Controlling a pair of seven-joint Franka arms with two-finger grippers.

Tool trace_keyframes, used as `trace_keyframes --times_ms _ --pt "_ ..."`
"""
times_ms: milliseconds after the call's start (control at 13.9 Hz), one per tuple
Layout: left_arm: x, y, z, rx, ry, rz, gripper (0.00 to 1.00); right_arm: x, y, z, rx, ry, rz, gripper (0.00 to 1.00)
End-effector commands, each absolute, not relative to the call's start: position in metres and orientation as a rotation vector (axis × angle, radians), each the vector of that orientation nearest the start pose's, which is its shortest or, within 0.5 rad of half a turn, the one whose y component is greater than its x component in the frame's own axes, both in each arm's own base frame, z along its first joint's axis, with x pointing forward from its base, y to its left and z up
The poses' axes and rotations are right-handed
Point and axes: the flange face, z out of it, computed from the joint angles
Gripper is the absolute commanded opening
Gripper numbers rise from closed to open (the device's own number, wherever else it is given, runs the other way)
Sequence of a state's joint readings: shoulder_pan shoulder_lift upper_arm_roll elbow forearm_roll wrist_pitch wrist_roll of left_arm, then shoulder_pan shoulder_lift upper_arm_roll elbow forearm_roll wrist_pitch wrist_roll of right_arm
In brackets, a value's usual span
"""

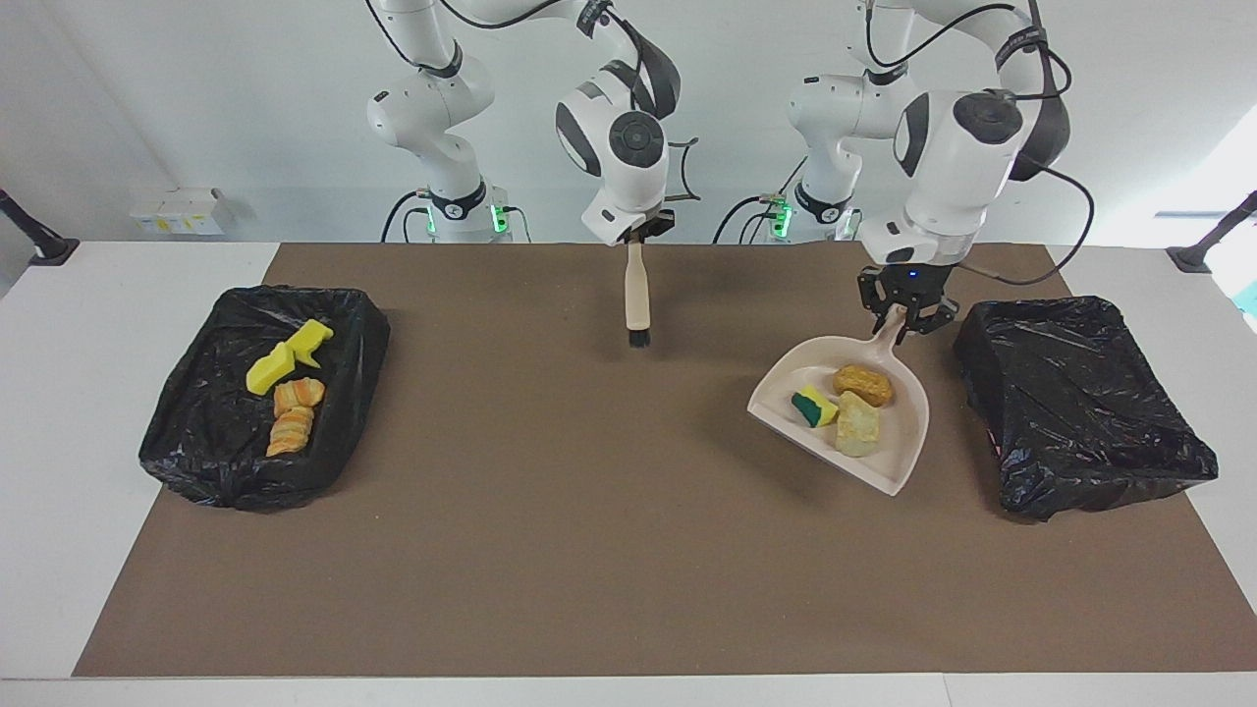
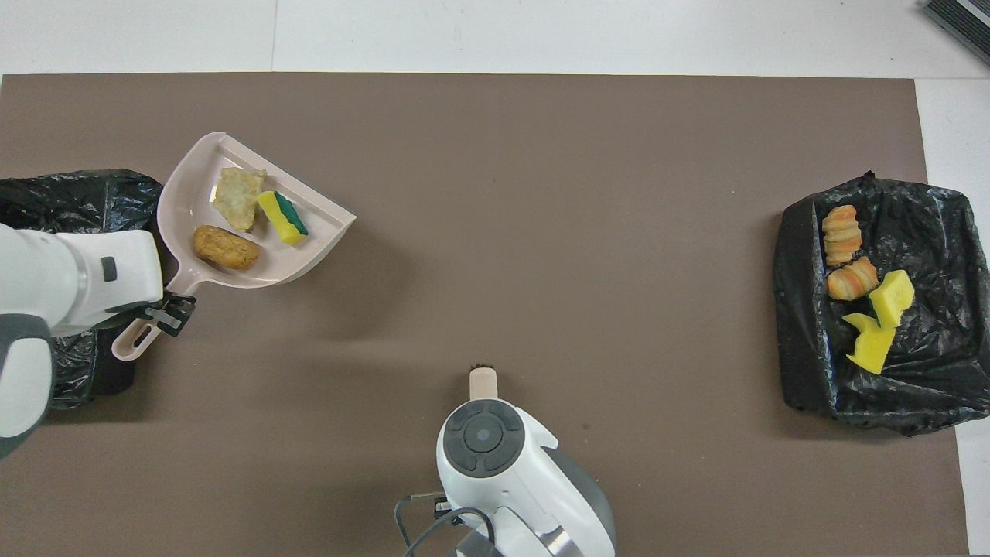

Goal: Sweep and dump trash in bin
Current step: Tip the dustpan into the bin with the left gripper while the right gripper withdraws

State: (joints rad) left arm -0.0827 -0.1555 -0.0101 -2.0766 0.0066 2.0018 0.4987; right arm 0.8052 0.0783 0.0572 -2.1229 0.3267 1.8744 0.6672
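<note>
My left gripper point(image 1: 905, 316) point(image 2: 166, 316) is shut on the handle of the beige dustpan point(image 1: 901, 442) point(image 2: 186, 209), which hangs tilted above the mat beside the black bin point(image 1: 1080, 403) point(image 2: 69, 201) at the left arm's end. Three pieces of trash lie in the pan: an orange-brown chunk point(image 1: 863, 384) point(image 2: 224, 247), a yellow-green wedge point(image 1: 813, 406) point(image 2: 281, 217) and a pale tan bit point(image 1: 857, 429) point(image 2: 236, 197). My right gripper point(image 1: 643, 233) is shut on the beige brush point(image 1: 637, 299) point(image 2: 483, 381), which hangs bristles down over the mat. From overhead, that gripper is hidden under its wrist.
A second black bin point(image 1: 196, 432) point(image 2: 928, 387) at the right arm's end holds yellow wedges point(image 1: 285, 358) point(image 2: 878, 325) and orange bread-like chunks point(image 1: 295, 412) point(image 2: 847, 259). A brown mat point(image 1: 550, 550) covers the table between the bins.
</note>
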Motion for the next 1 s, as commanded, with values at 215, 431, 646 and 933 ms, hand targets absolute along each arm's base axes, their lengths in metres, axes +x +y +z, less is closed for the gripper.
trace_keyframes --times_ms 215,431,646,933 --pt "0.530 0.043 0.528 -3.071 0.633 -0.096 0.00 0.314 0.425 0.335 -3.086 -0.055 0.634 0.00" --pt "0.533 0.126 0.544 -3.133 0.407 -0.011 0.00 0.314 0.424 0.337 -3.101 -0.043 0.654 0.23" --pt "0.517 0.184 0.548 -3.106 0.518 -0.003 0.00 0.315 0.426 0.336 -3.105 -0.040 0.651 0.62" --pt "0.509 0.253 0.545 -2.978 0.624 0.131 0.00 0.331 0.429 0.356 -3.108 -0.052 0.625 1.00"
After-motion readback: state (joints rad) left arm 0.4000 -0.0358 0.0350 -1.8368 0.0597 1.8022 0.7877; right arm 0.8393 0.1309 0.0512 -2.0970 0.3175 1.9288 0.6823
